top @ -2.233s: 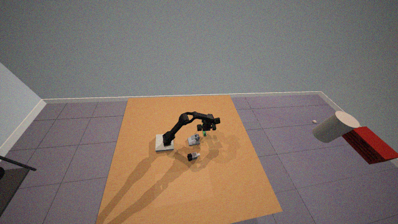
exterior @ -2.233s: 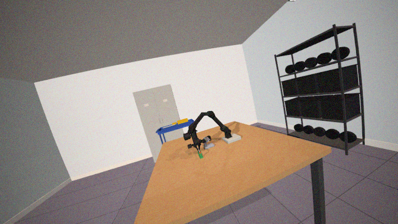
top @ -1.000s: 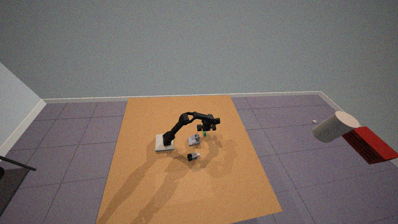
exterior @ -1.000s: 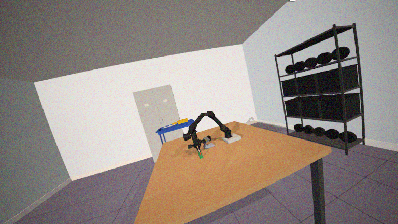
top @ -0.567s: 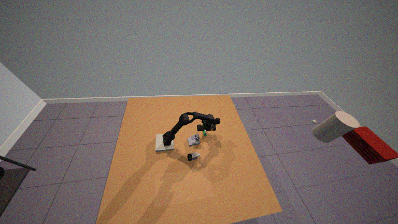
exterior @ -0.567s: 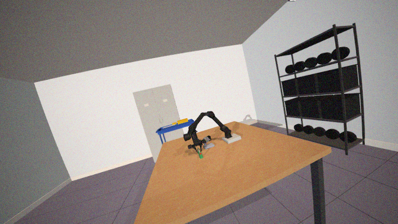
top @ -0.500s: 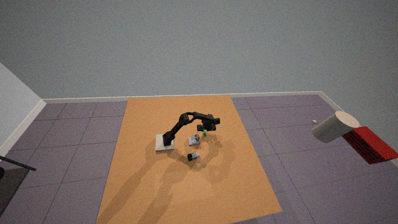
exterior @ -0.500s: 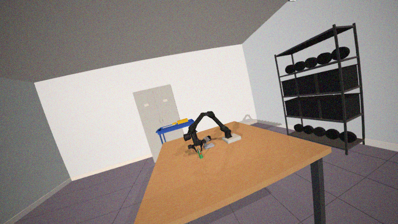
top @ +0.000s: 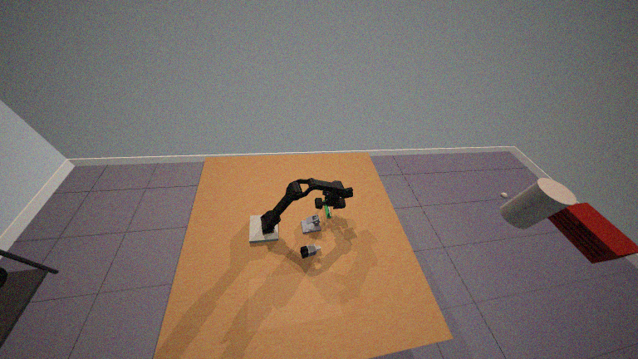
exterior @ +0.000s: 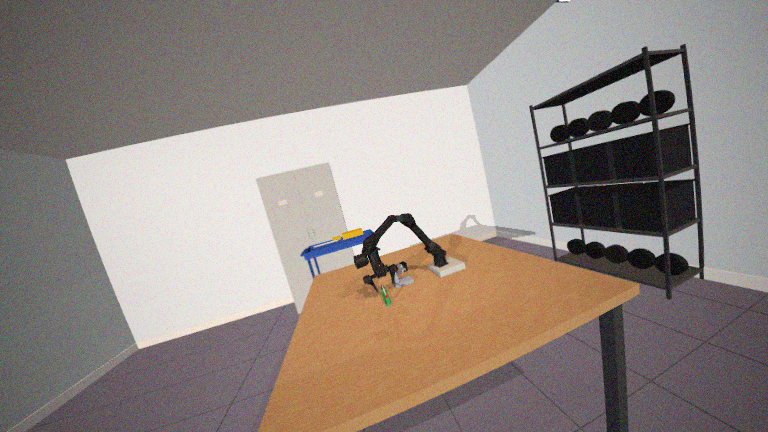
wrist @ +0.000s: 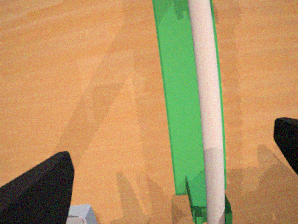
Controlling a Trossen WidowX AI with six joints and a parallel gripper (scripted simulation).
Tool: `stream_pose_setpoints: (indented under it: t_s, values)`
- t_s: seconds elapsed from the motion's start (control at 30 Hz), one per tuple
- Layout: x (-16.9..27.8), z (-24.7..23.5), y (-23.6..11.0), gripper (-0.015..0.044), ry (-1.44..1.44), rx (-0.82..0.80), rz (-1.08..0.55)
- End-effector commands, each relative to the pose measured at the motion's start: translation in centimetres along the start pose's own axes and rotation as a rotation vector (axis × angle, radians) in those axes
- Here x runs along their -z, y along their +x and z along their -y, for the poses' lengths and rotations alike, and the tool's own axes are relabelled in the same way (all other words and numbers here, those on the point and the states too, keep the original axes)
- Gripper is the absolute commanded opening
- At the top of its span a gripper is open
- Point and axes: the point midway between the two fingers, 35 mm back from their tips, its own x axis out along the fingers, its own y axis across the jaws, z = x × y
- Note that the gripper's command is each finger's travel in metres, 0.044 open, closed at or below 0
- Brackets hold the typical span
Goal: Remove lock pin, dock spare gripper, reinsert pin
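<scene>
My gripper [top: 329, 204] [exterior: 382, 274] [wrist: 176, 145] is open, with one black finger on each side of the lock pin and touching nothing that I can see. The lock pin [wrist: 208, 96] [exterior: 385, 296], a long white rod, lies along a green rest [top: 328, 212] [wrist: 174, 83] on the table, just below the fingers. The spare gripper [top: 309, 250], dark with a pale end, lies on the table in front of the mount.
The arm's grey base plate [top: 256, 232] [exterior: 453, 265] sits on the orange table [top: 290, 303] [exterior: 483, 322]. A black shelf rack [exterior: 665, 177] stands off the table to the right. A blue side table [exterior: 327, 248] stands by the far wall.
</scene>
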Motion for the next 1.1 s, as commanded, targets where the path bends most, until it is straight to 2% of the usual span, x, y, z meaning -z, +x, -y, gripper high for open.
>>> stream_pose_setpoints:
  t_s: [0.0,0.93,0.97,1.07]
  values:
    - [-0.2,-0.1,-1.1,0.044,0.0,0.002,0.0]
    - [-0.6,-2.3,-6.9,0.044,0.006,-0.08,-0.017]
    - [-0.5,-2.3,-6.0,0.044,0.007,-0.083,-0.018]
    - [-0.6,-2.4,-6.9,0.044,0.009,-0.073,-0.015]
